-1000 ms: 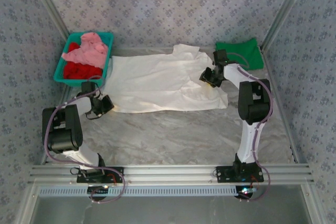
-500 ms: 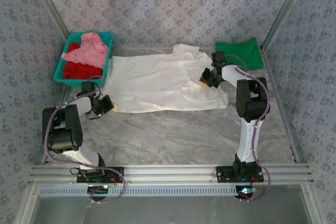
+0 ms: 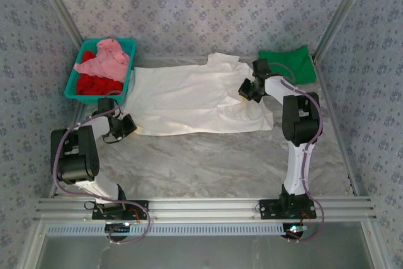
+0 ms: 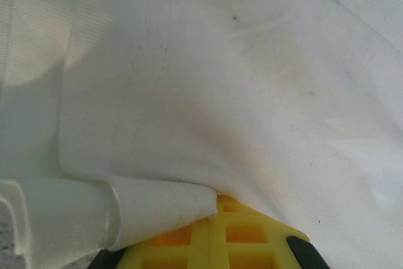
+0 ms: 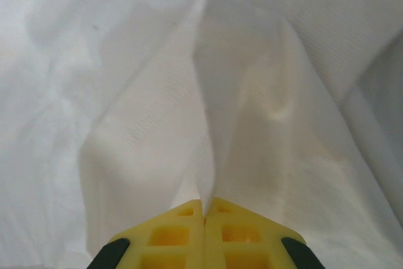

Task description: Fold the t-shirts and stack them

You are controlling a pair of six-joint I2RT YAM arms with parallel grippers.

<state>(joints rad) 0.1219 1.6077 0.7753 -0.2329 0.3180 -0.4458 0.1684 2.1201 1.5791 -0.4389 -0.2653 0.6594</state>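
Observation:
A large cream-white t-shirt (image 3: pixel 189 99) lies spread across the back of the table. My left gripper (image 3: pixel 128 124) is shut on its near-left hem; its yellow fingers (image 4: pixel 245 234) pinch a rolled edge of the white cloth (image 4: pixel 208 105). My right gripper (image 3: pixel 244 90) is shut on the shirt near its right sleeve, and a ridge of white cloth (image 5: pixel 214 124) rises out from between the closed yellow fingers (image 5: pixel 236 228). A folded green t-shirt (image 3: pixel 288 64) lies at the back right. Pink (image 3: pixel 104 58) and red (image 3: pixel 94 85) t-shirts fill the teal basket (image 3: pixel 130 61).
Metal frame posts (image 3: pixel 56 4) and patterned walls close in both sides and the back. The grey marbled table (image 3: pixel 208 162) stretches bare between the shirt and the arm bases.
The right gripper has closed on the white shirt and shifted slightly back and left, pulling up a pinch of cloth. The left arm has not moved.

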